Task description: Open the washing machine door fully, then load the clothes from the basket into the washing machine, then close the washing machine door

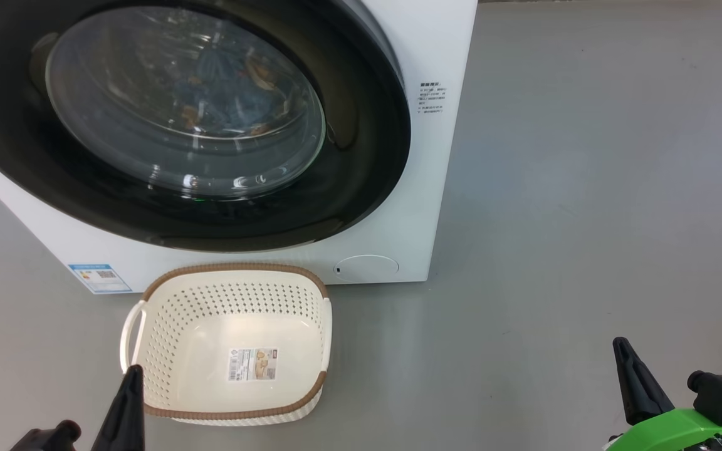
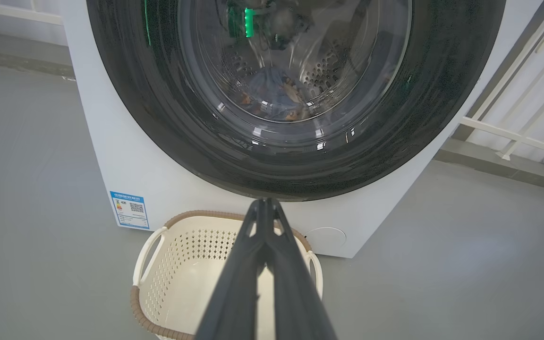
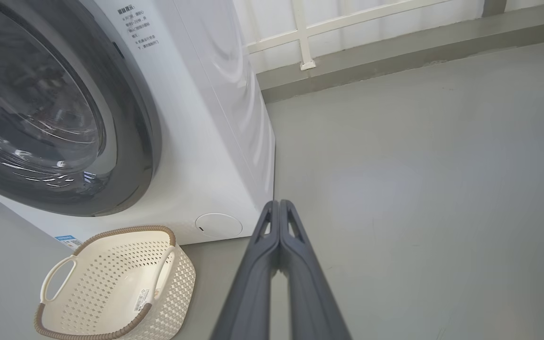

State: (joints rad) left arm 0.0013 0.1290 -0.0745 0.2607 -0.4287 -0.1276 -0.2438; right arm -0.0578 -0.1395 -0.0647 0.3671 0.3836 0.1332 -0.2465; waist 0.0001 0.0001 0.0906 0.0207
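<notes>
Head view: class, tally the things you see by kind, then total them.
White boxy washing machine: 1
Round black-rimmed glass door: 1
Cream perforated plastic basket: 1
Blue printed clothes bundle: 1
Dark two-fingered pincers, left pincer and right pincer: 2
Total: 6

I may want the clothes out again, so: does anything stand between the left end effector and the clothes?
Yes. The door is shut across the washer's front, and the clothes lie inside, behind its glass. The left end effector, shut and holding nothing, points at the door from in front. The empty basket sits on the floor below.
</notes>
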